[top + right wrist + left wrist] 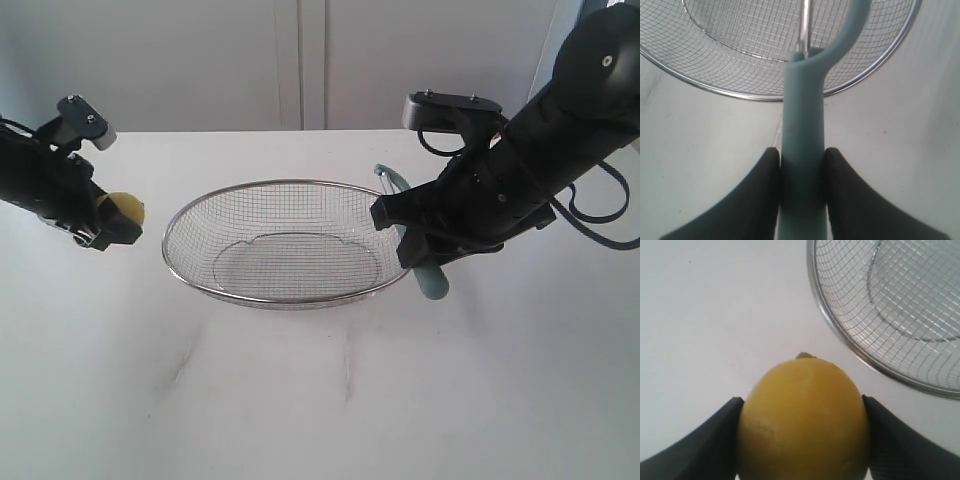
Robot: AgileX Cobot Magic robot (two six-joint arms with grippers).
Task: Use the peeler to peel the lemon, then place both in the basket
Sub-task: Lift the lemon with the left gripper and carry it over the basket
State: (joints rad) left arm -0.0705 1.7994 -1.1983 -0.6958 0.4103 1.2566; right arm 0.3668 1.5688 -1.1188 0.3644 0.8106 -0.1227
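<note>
The yellow lemon is held above the white table at the left, clear of the basket, with my left gripper shut on its two sides. The wire mesh basket stands in the middle, nothing in it. At its right rim my right gripper is shut on the teal handle of the peeler. The peeler's teal head rises over the basket's right end.
The white table stretches in front of the basket. A pale cabinet wall stands behind the table. The right arm's black cables loop at the far right.
</note>
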